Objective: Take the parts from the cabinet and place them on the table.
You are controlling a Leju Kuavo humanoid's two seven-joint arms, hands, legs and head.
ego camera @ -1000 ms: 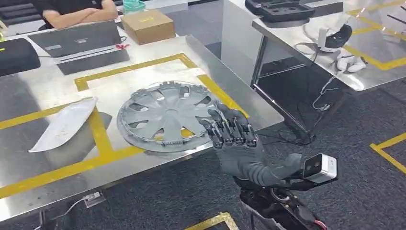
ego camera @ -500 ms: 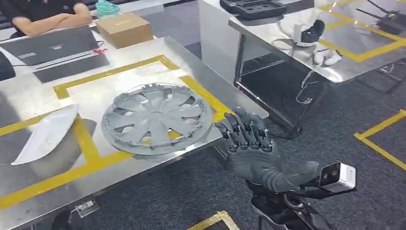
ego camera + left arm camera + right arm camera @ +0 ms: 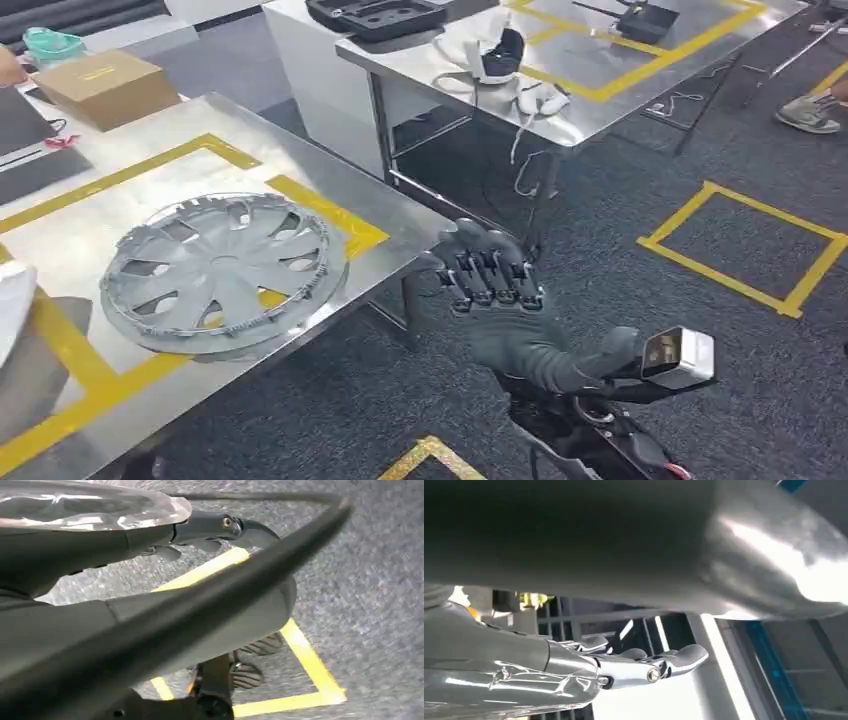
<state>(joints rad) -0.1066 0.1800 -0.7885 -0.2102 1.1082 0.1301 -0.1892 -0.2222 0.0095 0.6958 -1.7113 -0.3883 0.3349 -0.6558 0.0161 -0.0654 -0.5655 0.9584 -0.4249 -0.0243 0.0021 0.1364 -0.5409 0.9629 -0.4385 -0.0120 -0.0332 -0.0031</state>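
A grey wheel cover [image 3: 220, 265] lies flat on the steel table [image 3: 400, 225], inside yellow tape lines. A white curved part [image 3: 10, 300] lies at the table's left, cut off by the picture edge. My right hand [image 3: 490, 290] is raised over the floor just off the table's right corner, fingers spread, holding nothing. In the right wrist view its fingers [image 3: 659, 662] stretch out straight with nothing in them. My left hand [image 3: 210, 527] hangs above the carpet with its fingers out and nothing seen in it.
A second steel table [image 3: 600, 90] stands at the back right with a dark tray [image 3: 375, 15] and a white headset [image 3: 495, 55]. A cardboard box [image 3: 105, 85] sits at the near table's far end. A yellow tape square [image 3: 745, 245] marks the carpet. A person's shoe [image 3: 805, 115] is far right.
The whole view has swung to the right, so the table and wheel cover slid left in the picture. My right hand, earlier over the cover's rim, is now off the table.
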